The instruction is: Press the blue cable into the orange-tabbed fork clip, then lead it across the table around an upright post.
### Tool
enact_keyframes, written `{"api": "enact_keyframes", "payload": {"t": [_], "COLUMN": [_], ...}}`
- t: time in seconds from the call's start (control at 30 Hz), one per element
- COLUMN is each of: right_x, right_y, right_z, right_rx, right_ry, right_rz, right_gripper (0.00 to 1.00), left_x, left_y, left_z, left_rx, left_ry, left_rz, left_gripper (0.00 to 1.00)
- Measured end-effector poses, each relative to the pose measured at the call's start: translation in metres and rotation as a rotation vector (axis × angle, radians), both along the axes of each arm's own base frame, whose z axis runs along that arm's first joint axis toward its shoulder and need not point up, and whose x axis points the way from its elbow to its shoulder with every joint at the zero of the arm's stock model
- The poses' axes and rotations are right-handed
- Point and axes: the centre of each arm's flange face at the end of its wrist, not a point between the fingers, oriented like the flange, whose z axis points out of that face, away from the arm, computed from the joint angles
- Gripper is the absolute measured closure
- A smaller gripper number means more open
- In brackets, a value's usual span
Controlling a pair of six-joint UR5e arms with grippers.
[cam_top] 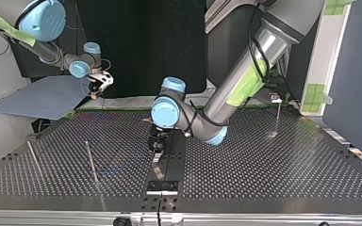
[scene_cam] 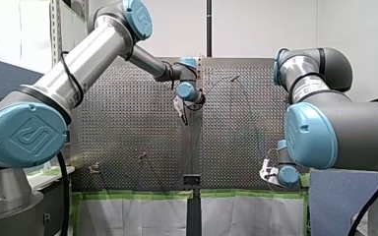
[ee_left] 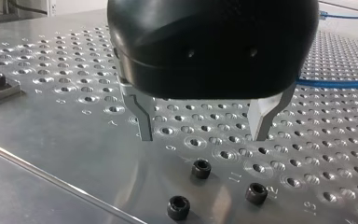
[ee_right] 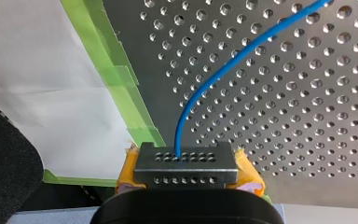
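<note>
One blue cable (ee_right: 196, 94), clamped in my right gripper (ee_right: 186, 163), seems light and floppy, so grip it short; my left gripper (ee_left: 203, 135) is spread, empty.

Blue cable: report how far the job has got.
Done: nothing shows clipped; cable is only gripped so far. In hand: right gripper shut on it at the table's edge; left gripper hangs open, empty. Left: clipping, then rounding a post.
</note>
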Motion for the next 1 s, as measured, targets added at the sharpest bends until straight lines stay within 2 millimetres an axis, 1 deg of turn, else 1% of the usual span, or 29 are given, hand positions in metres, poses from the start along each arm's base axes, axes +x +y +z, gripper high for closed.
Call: {"api": "enact_keyframes", "payload": {"t": [0.27,0.67,1.0], "right_x": [-0.001,-0.002,-0.001], "right_y": [0.002,0.003,0.002], "right_z": [-0.013,-0.015,-0.015], "right_rx": [0.017,0.022,0.032], "right_ry": [-0.004,-0.004,0.004], "right_rz": [0.001,0.001,0.004], "right_gripper": [1.00,1.00,1.00], "left_x": [0.000,-0.004,-0.012], "left_y": [0.001,0.004,0.007], "left_z": [-0.001,-0.005,-0.012], "left_rx": [0.004,0.037,0.084], "left_ry": [0.006,0.042,0.112], "left_rz": [0.002,0.001,-0.017], "left_gripper": [0.00,0.00,0.00]}}
